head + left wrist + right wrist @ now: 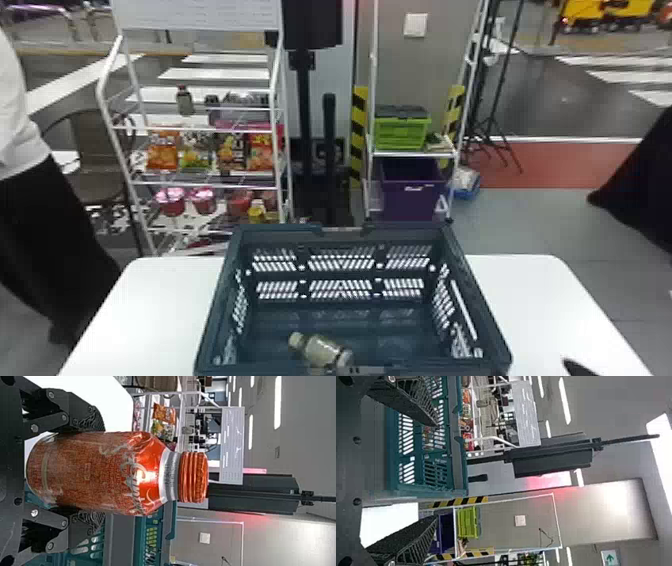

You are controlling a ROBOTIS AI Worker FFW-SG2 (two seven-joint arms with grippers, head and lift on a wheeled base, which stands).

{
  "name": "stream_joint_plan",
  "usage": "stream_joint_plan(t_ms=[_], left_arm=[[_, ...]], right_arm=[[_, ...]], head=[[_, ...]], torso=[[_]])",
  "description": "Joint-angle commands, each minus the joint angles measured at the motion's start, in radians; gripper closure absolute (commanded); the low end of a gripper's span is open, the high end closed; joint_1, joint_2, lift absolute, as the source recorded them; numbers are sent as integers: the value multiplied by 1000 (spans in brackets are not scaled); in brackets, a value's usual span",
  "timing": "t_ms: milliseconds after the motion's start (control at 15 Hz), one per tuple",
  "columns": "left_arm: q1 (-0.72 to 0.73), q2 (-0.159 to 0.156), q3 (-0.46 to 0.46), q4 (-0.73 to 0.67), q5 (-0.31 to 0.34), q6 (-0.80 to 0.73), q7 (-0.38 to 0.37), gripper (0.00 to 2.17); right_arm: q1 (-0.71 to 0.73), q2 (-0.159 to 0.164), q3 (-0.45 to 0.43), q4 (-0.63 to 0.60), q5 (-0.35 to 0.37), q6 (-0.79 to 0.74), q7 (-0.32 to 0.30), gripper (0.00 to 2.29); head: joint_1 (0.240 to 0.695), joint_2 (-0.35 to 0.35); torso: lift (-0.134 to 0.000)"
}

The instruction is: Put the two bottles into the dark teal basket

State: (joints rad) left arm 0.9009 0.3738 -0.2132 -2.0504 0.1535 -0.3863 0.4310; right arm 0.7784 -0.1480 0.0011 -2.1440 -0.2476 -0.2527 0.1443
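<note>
Your left fingers (86, 420) gripped the red bottle (95, 469), partly hidden behind it. Your right fingers (580, 368), mostly cut off in head view, gaped wide; left of them, the second bottle (321, 350) lay in the basket (216, 300), partly rim-hidden.

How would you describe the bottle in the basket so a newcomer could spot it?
On the white table sits the dark teal basket. Inside, by the wall nearest the robot, a bottle lies on its side. Its pale colour sets it apart from the red bottle upright in the left hand.
</note>
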Motion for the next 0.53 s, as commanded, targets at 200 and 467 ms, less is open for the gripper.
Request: stream_joint_plan(t_ms=[200, 467], left_arm=[[0, 2, 0, -24, -3, 33, 5, 2148], [13, 5, 17, -67, -14, 30, 8, 2148]], right_arm=[[116, 38, -32, 87, -19, -119, 43, 56], [133, 67, -55, 113, -25, -138, 84, 53]], head=[[499, 0], [499, 0]], torso=[[0], [0]])
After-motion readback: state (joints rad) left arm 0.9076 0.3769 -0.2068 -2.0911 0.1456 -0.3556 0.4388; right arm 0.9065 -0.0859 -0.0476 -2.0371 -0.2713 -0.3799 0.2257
